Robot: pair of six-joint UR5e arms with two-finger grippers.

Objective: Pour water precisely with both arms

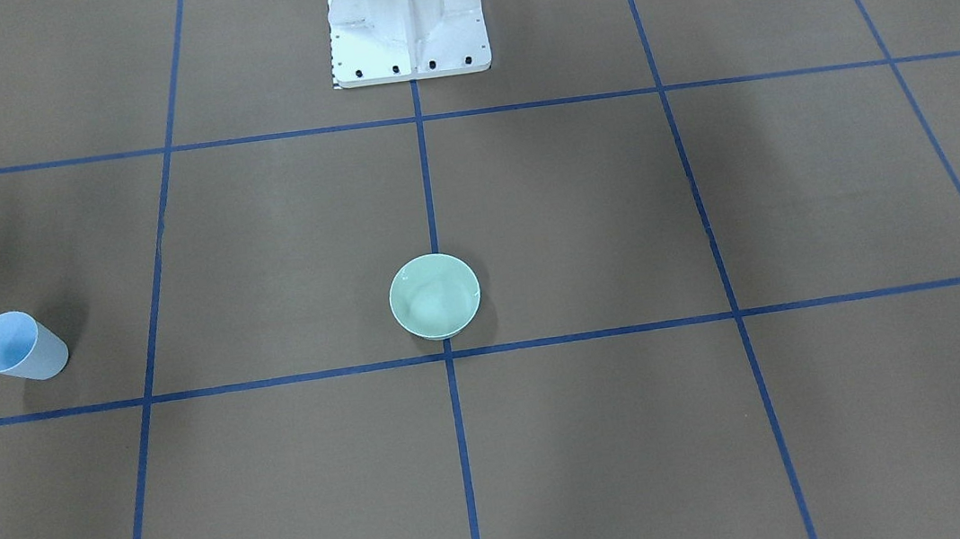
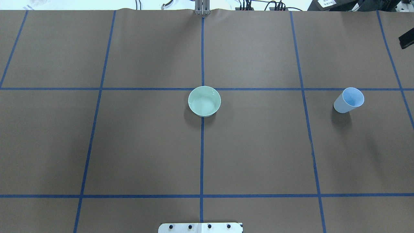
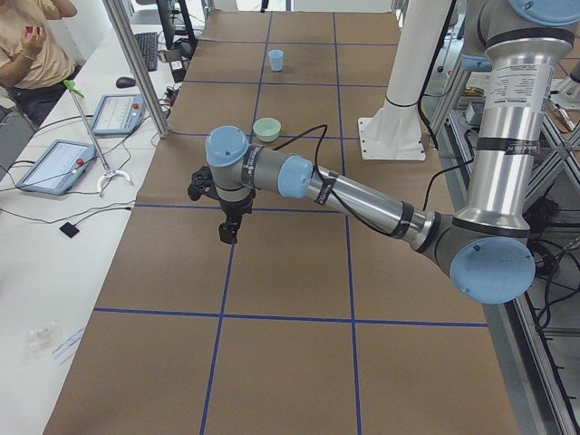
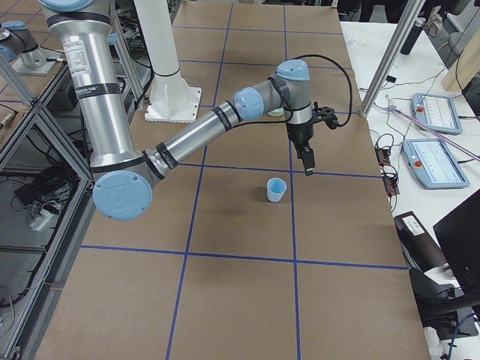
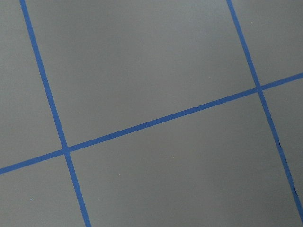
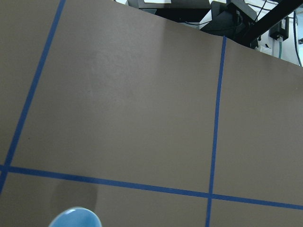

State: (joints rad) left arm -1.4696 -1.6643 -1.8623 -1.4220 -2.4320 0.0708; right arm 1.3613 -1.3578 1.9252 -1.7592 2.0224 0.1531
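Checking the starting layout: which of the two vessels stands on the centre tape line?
The green bowl, low and wide, sits on the centre line. The blue cup, taller and narrower, stands far off on the robot's right.

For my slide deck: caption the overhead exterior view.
Green bowl at center and blue cup at right on gridded brown table.
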